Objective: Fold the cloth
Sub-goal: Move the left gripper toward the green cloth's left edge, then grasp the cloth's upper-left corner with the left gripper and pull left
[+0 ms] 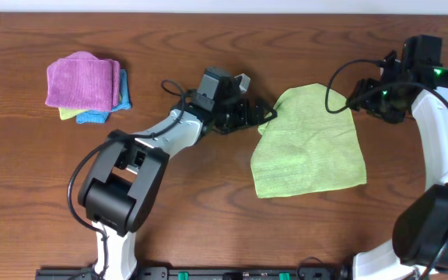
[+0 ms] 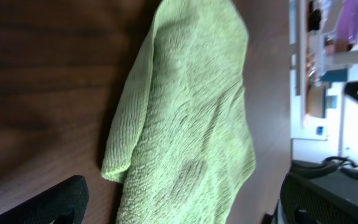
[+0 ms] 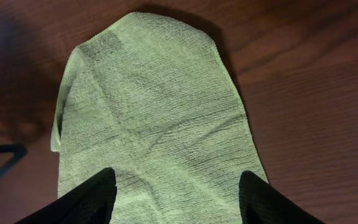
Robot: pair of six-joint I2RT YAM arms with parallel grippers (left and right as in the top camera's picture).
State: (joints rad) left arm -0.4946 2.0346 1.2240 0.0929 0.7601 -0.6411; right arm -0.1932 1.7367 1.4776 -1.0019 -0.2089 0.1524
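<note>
The lime-green cloth (image 1: 309,148) lies rumpled on the wooden table, right of centre, narrowing to a rounded top. My left gripper (image 1: 264,117) sits at the cloth's upper left edge. In the left wrist view its fingers (image 2: 51,202) stand wide apart, open, with the cloth (image 2: 191,124) running between them. My right gripper (image 1: 362,99) hovers at the cloth's upper right corner. The right wrist view shows the right gripper (image 3: 176,199) open, its two black fingers (image 3: 82,199) spread over the flat cloth (image 3: 154,112). No tag shows.
A stack of folded cloths, purple (image 1: 82,79) on top with teal (image 1: 99,115) under it, rests at the back left. Black cables (image 1: 341,78) loop near the right arm. Bare wood (image 1: 208,194) lies in front of the cloth.
</note>
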